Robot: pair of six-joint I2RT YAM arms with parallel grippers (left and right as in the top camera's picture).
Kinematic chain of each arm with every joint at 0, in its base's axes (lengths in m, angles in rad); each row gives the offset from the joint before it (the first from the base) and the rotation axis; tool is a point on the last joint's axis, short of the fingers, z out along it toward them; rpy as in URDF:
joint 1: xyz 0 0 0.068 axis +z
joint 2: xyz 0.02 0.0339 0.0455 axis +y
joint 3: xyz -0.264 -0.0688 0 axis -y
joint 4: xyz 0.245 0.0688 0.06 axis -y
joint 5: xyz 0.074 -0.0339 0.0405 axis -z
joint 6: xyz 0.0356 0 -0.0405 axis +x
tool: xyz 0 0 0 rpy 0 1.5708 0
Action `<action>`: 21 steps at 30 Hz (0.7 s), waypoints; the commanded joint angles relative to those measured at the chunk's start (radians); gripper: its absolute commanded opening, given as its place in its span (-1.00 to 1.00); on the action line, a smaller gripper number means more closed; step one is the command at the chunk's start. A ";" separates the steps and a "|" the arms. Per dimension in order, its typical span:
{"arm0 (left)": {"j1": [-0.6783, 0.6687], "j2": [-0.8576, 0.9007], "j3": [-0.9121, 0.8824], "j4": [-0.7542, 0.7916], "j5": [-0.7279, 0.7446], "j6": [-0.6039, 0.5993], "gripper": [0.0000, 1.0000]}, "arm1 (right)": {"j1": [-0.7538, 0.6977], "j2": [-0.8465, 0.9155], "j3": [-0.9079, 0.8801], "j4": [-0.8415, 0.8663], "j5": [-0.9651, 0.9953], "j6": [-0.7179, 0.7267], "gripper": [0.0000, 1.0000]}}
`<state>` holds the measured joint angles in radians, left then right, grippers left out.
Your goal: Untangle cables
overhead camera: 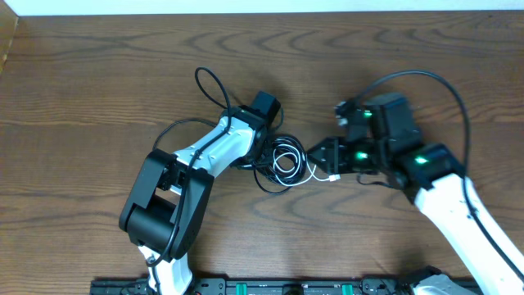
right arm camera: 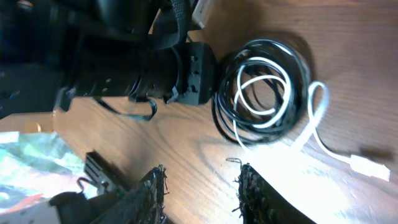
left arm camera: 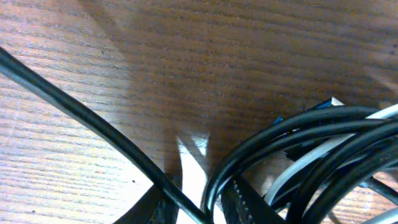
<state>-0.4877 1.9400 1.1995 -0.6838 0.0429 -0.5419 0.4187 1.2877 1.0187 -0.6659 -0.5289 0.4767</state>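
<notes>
The cables lie in a small coiled bundle of black loops and one white loop at the table's middle. My left gripper is at the bundle's left edge. In the left wrist view its narrow jaws are shut on a black cable that runs between them, with the white strand beside it. My right gripper stands open just right of the bundle, nothing between its fingers. The white cable's tail and plug lie loose on the wood to the right of the coil.
The left arm's own thicker black cord loops behind its wrist and crosses the left wrist view. The right arm's cord arches over its wrist. A dark rail runs along the table's front edge.
</notes>
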 commanded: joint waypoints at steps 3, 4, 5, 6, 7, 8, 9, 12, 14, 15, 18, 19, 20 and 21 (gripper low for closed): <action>0.026 0.089 -0.069 -0.004 -0.096 0.014 -0.44 | 0.095 0.138 0.000 0.100 0.085 0.130 -0.42; 0.026 0.089 -0.070 -0.004 -0.096 0.014 -0.44 | 0.103 0.164 0.000 0.110 0.105 0.151 -0.44; 0.026 0.089 -0.070 -0.004 -0.096 0.014 -0.44 | 0.110 0.192 0.000 0.122 0.117 0.162 -0.45; 0.026 0.089 -0.070 -0.004 -0.097 0.014 -0.44 | 0.114 0.223 0.000 0.143 0.120 0.163 -0.46; 0.026 0.089 -0.070 -0.005 -0.096 0.014 -0.44 | 0.117 0.249 0.000 0.164 0.119 0.163 -0.46; 0.026 0.089 -0.070 -0.004 -0.096 0.014 -0.44 | 0.120 0.276 0.000 0.188 0.119 0.163 -0.46; 0.026 0.089 -0.070 -0.004 -0.096 0.014 -0.44 | 0.123 0.306 0.000 0.220 0.119 0.163 -0.46; 0.026 0.089 -0.070 -0.004 -0.096 0.014 -0.45 | 0.132 0.385 0.000 0.314 0.119 0.163 -0.52; 0.026 0.089 -0.070 -0.004 -0.096 0.014 -0.45 | 0.137 0.432 0.000 0.363 0.107 0.163 -0.54; 0.026 0.089 -0.070 -0.004 -0.096 0.014 -0.44 | 0.139 0.449 0.000 0.377 0.102 0.163 -0.56; 0.026 0.089 -0.070 -0.004 -0.096 0.014 -0.44 | 0.148 0.498 0.000 0.393 0.090 0.185 -0.61; 0.026 0.089 -0.070 -0.004 -0.096 0.014 -0.44 | 0.153 0.515 0.000 0.396 0.093 0.185 -0.63; 0.026 0.090 -0.070 -0.004 -0.096 0.014 -0.44 | 0.159 0.533 0.000 0.402 0.097 0.188 -0.63; 0.026 0.089 -0.070 -0.003 -0.096 0.013 -0.44 | 0.167 0.552 0.000 0.411 0.103 0.201 -0.63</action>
<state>-0.4873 1.9396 1.1992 -0.6834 0.0422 -0.5415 0.5648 1.7985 1.0187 -0.2661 -0.4294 0.6476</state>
